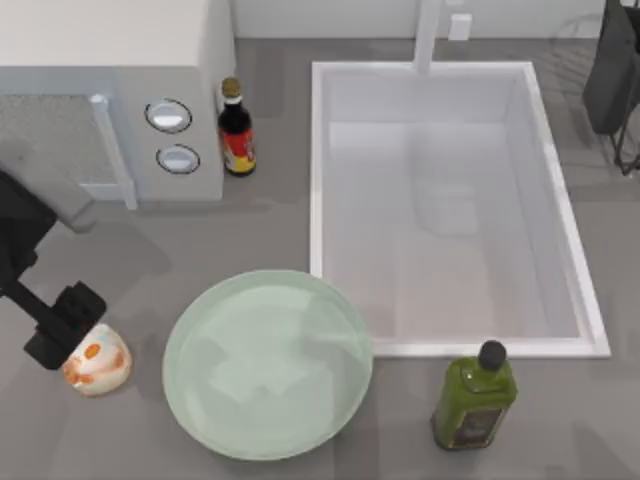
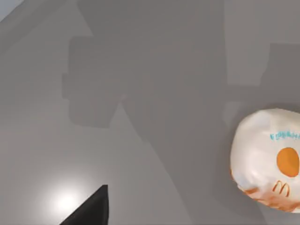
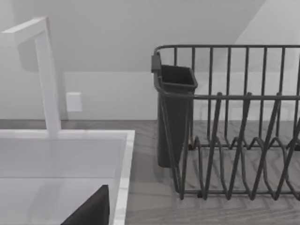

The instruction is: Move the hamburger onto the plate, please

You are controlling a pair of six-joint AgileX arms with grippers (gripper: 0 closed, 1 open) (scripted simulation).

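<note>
The hamburger (image 1: pixel 98 361) is a small cream-white lump with orange-red patches, lying on the grey counter near the front left. In the left wrist view the hamburger (image 2: pixel 268 159) rests on bare counter, off to one side. My left gripper (image 1: pixel 60 337) hovers over the hamburger's upper-left edge and partly covers it from above. The plate (image 1: pixel 268 364), a wide pale mint-green dish, sits just right of the hamburger with nothing on it. My right gripper (image 1: pixel 612 70) is parked at the far right back, by the dish rack.
A white sink basin (image 1: pixel 450 200) takes up the right-centre. A green oil bottle (image 1: pixel 474 398) stands in front of it, and a dark sauce bottle (image 1: pixel 236 130) stands beside a white appliance (image 1: pixel 110 90) at the back left. A dark wire dish rack (image 3: pixel 234 136) is at the back right.
</note>
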